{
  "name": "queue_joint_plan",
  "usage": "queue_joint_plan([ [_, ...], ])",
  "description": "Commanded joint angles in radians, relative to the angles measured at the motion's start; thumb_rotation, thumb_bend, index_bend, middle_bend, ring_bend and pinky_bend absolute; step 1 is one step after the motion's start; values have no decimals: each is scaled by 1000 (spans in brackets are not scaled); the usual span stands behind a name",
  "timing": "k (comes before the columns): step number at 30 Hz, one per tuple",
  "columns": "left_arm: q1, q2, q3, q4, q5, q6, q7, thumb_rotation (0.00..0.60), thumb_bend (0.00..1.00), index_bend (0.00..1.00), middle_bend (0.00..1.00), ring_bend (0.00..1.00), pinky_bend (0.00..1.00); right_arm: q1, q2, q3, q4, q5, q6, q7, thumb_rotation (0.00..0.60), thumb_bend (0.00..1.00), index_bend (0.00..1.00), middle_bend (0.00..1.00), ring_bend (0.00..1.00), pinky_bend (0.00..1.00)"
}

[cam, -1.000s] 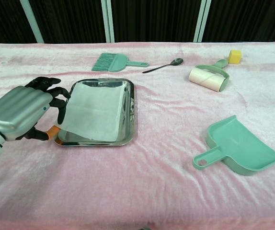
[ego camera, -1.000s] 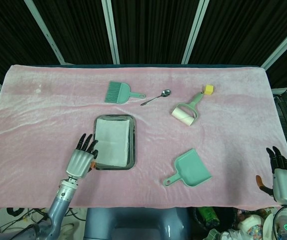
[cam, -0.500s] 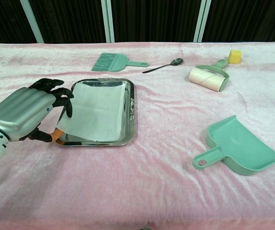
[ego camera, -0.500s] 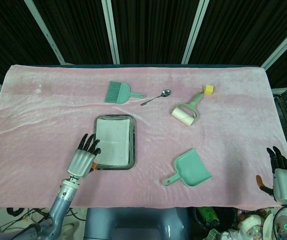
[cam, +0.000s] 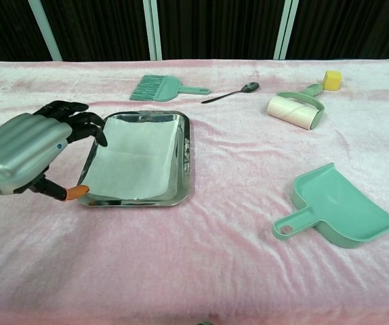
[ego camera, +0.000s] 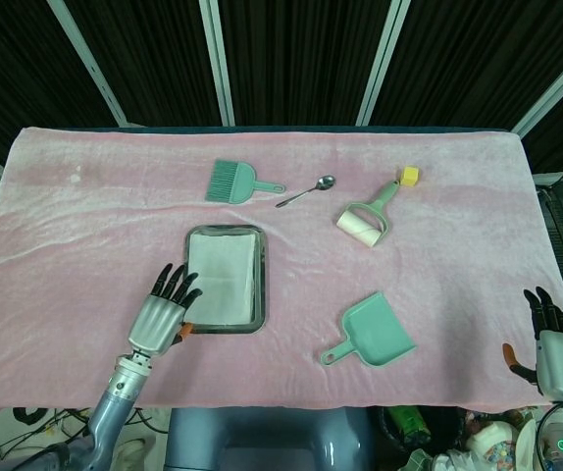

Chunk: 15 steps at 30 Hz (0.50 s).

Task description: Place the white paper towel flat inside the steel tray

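Note:
The steel tray (ego camera: 193, 235) (cam: 187, 154) lies left of the table's middle. The white paper towel (ego camera: 221, 275) (cam: 135, 159) lies flat inside it, its edges within the rim. My left hand (ego camera: 164, 312) (cam: 25, 152) hovers by the tray's near-left corner, fingers spread and holding nothing. Its dark fingertips reach over the tray's left rim, and its orange-tipped thumb is close to the near corner. My right hand (ego camera: 554, 345) hovers at the table's front right edge, far from the tray, with nothing in it. The chest view does not show it.
A green brush (ego camera: 230, 182) (cam: 155, 87) and a spoon (ego camera: 306, 191) (cam: 232, 92) lie behind the tray. A lint roller (ego camera: 365, 221) (cam: 295, 110) and a yellow block (ego camera: 410, 176) (cam: 331, 79) sit at the back right. A green dustpan (ego camera: 372, 332) (cam: 337, 205) lies right of the tray.
The towel's left edge, which stuck out over the tray's left rim, now lies inside the tray. My left hand has drawn back slightly from it. The right hand has not moved.

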<state>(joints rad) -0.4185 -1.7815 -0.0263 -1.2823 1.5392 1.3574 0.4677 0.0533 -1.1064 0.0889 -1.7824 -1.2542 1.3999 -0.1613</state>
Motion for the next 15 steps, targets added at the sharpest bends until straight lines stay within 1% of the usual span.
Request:
queue_joint_plan([
  [1,4,61,6,-72,7,-5,-15,600,203,294,135,0,0,0,0,1,-1,2,0,1,600,285,79,24,124,143],
  [4,-3,112,9,-106,13,-21,-39,600,211,284,142,0,0,0,0,1,-1,3,-1,1,600,285,79,24,124,143],
  [7,-28,187,13,-140,-6,-95,-71,600,219,267,133,0,0,0,0,0,-2,3,-1,0,600,286,79,24,124,143],
  [9,-45,226,12,-142,-14,-136,-84,600,225,261,116,0,0,0,0,1,-2,3,1,-1,600,286,79,24,124,142],
  [11,-62,259,17,-126,6,-155,-107,600,240,243,91,0,2,0,0,1,-1,3,1,-1,600,286,79,24,124,143],
  [12,-70,277,23,-117,22,-163,-127,600,246,237,86,0,11,0,0,1,-1,3,1,-1,600,287,79,24,124,143],
  [13,-79,330,33,-110,51,-161,-190,600,254,231,81,0,39,0,-1,0,-1,3,0,-2,600,286,79,24,124,143],
  [15,-83,381,50,-107,88,-149,-282,600,260,230,77,0,91,0,-1,0,0,3,1,-3,600,286,79,24,124,143],
])
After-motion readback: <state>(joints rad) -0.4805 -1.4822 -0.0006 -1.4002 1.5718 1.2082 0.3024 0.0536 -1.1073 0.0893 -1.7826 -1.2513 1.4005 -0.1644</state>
